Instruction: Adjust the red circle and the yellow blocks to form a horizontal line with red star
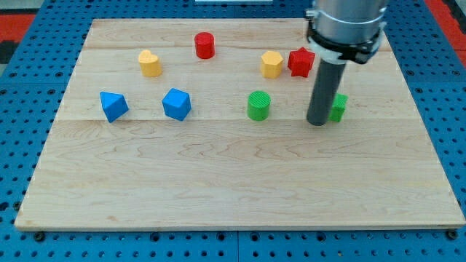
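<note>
The red circle [204, 45] stands near the view's top, left of centre. A yellow heart-shaped block [150, 63] lies to its lower left. A yellow hexagon [271, 64] sits right of centre, touching or nearly touching the red star [301, 61] on its right. My tip [318, 121] rests on the board below the red star, right against the left side of a green block [338, 107] that the rod partly hides.
A green cylinder [258, 105] stands left of my tip. A blue cube [176, 104] and a blue triangular block [113, 106] lie at the view's left. The wooden board [233, 196] ends in edges on all sides, with blue pegboard around it.
</note>
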`<act>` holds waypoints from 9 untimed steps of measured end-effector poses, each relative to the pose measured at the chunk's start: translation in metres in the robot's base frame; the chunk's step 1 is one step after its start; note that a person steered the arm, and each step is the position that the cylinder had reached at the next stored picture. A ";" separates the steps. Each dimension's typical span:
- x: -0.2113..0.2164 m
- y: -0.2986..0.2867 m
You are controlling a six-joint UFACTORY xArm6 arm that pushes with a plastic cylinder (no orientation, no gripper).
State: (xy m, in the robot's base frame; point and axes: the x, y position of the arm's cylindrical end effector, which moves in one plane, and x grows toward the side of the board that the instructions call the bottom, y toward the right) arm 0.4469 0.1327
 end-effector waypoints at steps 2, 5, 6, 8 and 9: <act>-0.033 -0.035; -0.108 -0.137; -0.167 -0.146; -0.237 -0.194; -0.202 -0.221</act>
State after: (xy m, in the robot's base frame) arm 0.2452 -0.0888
